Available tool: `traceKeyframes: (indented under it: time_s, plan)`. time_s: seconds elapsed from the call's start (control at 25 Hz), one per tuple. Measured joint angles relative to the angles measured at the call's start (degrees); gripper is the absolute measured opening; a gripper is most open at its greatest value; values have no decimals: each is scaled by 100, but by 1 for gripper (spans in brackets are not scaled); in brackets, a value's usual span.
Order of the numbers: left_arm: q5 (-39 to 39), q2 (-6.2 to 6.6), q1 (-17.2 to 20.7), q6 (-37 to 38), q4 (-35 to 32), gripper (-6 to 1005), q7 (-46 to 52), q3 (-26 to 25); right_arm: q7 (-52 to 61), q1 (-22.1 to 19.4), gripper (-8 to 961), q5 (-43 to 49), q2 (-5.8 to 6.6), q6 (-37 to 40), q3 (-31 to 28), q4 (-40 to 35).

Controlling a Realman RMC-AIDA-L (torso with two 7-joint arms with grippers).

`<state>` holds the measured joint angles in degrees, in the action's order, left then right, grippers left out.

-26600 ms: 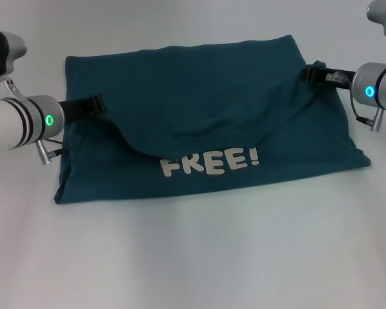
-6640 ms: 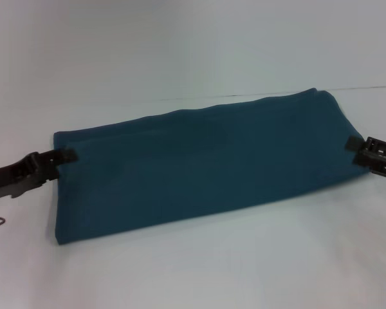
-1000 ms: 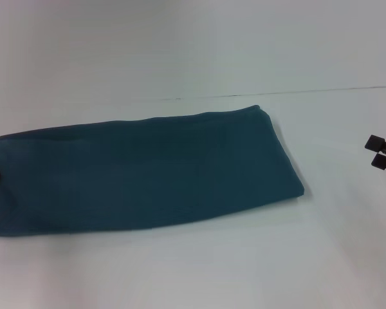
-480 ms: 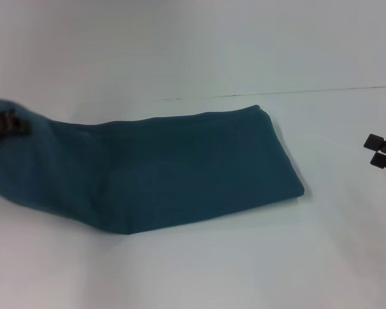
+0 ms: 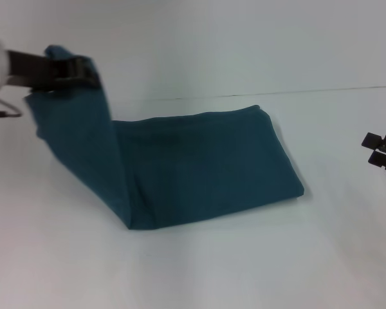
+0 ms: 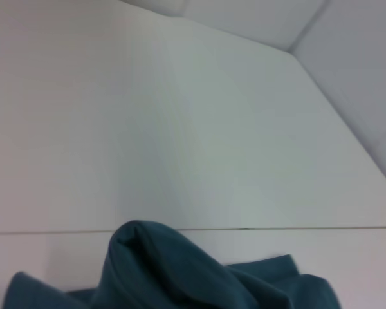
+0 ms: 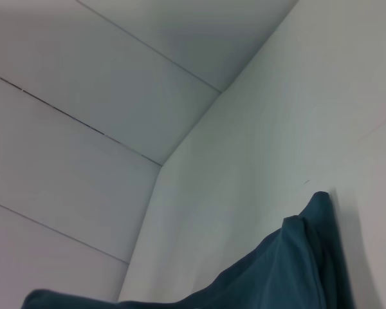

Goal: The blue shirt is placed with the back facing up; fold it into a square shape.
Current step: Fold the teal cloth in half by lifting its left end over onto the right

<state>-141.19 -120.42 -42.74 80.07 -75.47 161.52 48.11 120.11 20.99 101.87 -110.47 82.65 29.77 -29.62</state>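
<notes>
The blue shirt (image 5: 212, 167) is a long folded band, plain side up. Its right part lies flat on the white table (image 5: 244, 270). Its left end hangs raised above the table, pinched in my left gripper (image 5: 93, 76), which is shut on the cloth at the upper left. The lifted part slopes down to a crease near the band's front edge. My right gripper (image 5: 378, 150) hovers above the table at the right edge, open, with nothing between its fingers and well apart from the shirt. Bunched teal cloth fills the lower edge of the left wrist view (image 6: 167, 270) and also shows in the right wrist view (image 7: 270, 270).
A thin seam (image 5: 321, 90) runs across the white surface behind the shirt. Bare tabletop lies in front of the shirt and between its right end and my right gripper. White wall panels (image 7: 83, 96) rise behind.
My left gripper has risen and moved right with the shirt's left end, lifting it off the table and over towards the flat part. The right gripper has moved sideways and opened.
</notes>
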Motion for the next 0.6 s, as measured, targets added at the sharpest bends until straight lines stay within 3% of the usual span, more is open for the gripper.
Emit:
traceKeyframes:
  time_s: [0.32, 0.48, 0.6]
  plan:
    - [-135, -350, -684, -727, 587, 62, 133, 900, 21, 10, 744, 6, -15, -30, 29, 0]
    - [7, -389, -989, -1390, 1317, 63, 174, 1584, 21, 15, 742, 9, -30, -38, 40, 3]
    - [76, -395, -1291, -1755, 1915, 63, 173, 1796, 22, 11, 741, 9, -30, -40, 47, 9]
